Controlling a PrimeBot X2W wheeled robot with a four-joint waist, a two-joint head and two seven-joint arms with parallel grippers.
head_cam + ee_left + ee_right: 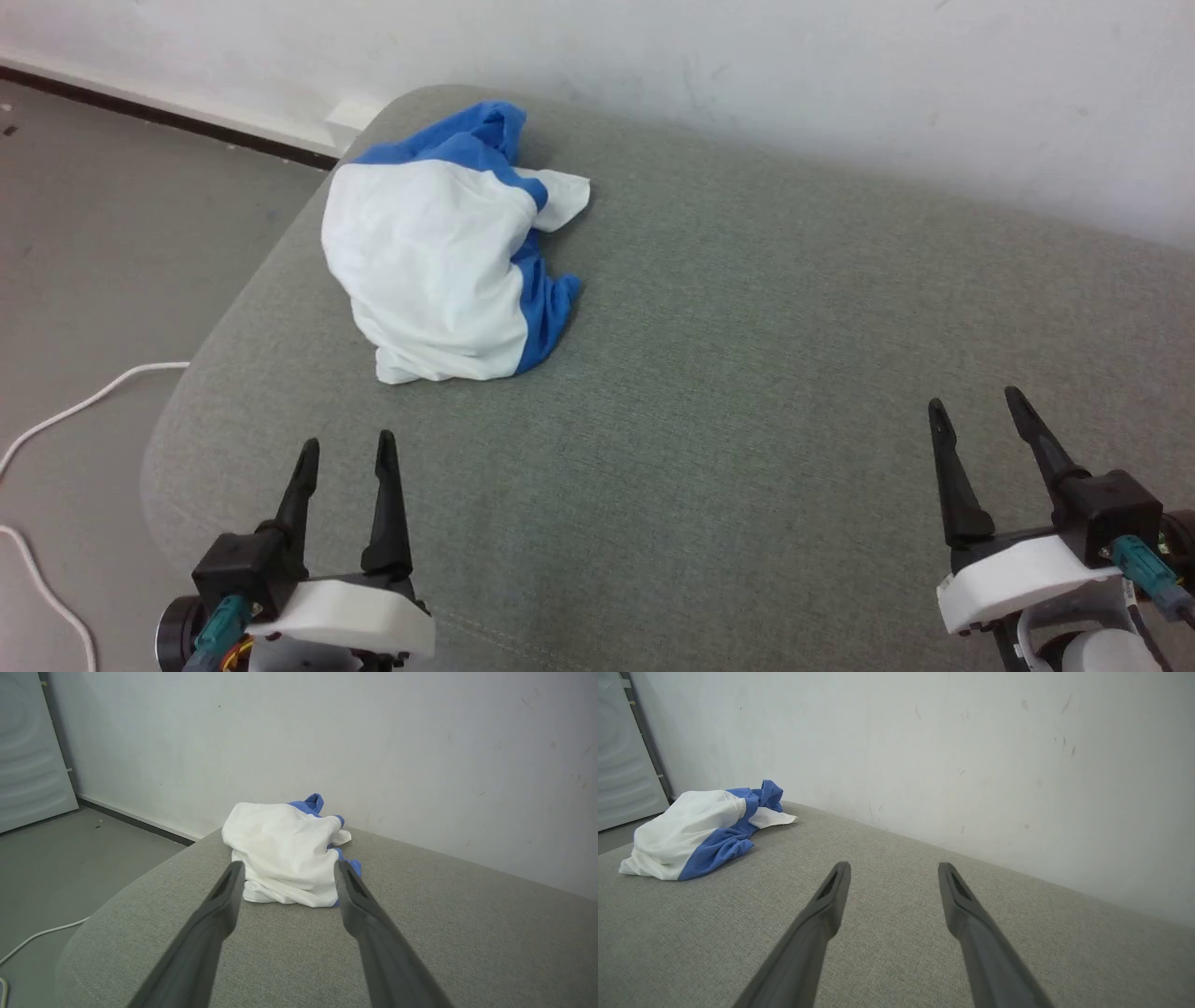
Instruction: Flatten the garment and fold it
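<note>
Left gripper [347,441] was wide open and empty over the near-left edge of the cushion [747,373], fingers aimed at the garment [429,271] but well short of it. Right gripper [975,399] was also wide open and empty at the near-right edge, well apart from the cloth. Garment lay bunched in a heap near the far-left corner, white body up, blue bunched along its right side and back, one white flap poking out to the right. Nothing flattened, no fold begun. Likely a ready pose, jaws spread for a first pinch, with the left nearer. Heap sat close to the left edge, so a leftward tug could pull it off. Cable [84,401] lay on the floor.
</note>
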